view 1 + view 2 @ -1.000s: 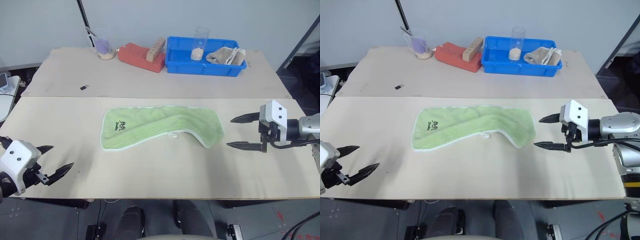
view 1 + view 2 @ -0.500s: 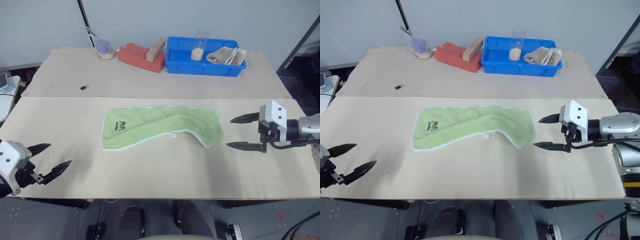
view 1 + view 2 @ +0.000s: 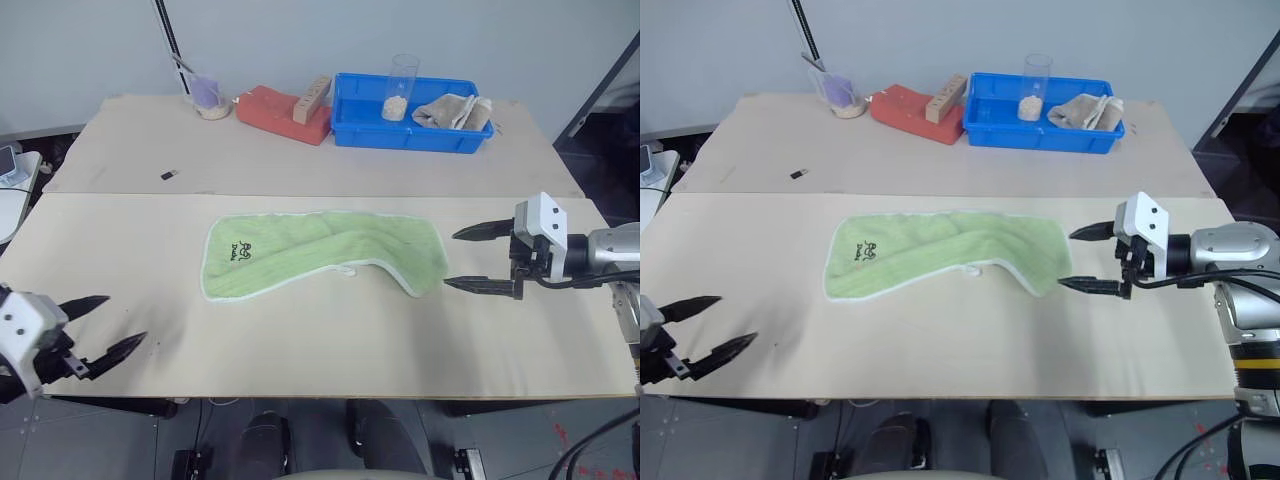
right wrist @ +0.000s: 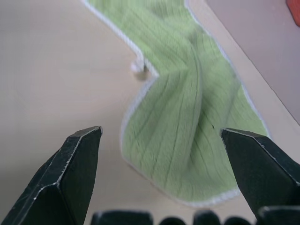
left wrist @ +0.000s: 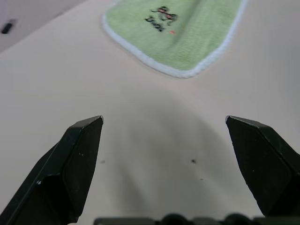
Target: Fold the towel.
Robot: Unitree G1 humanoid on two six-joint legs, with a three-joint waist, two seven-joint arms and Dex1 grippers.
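towel (image 3: 322,253): light green terry, white stitched edge, lying flat-ish in the middle of the near table (image 3: 300,350). Long axis runs left to right; right end droops toward the near edge.
state: already doubled lengthwise by the look of the layered ridge along it, but skewed, so the edges don't line up.
logo (image 3: 241,251): dark print near the left end.
loop tag (image 3: 347,270): small white, sticks out of the near edge about midway.
left gripper (image 3: 98,327): fingers spread wide, nothing held, over bare table at the near left corner, well apart from the towel.
right gripper (image 3: 472,258): fingers spread wide, nothing held, just beside the towel's right end, pointing left at it. The lower fingertip doesn't touch the cloth.
handling: light, soft, limp, no stiffness. Will sag and drag if lifted by one point. Terry should grip fine, not slippery.
where to grab: my call is to pinch the stitched edge at the right-end corners, catching both layers, then carry it over to the left end.
left wrist view: shows the logo end's rounded edging close up and a small red mark beside the logo, which the head views don't resolve.
right wrist view: shows the crease and layer overlap at the right end more clearly than the head views.
head views: show the far table clutter, blue bin (image 3: 410,125) with a beige cloth (image 3: 452,110), red block (image 3: 284,113).
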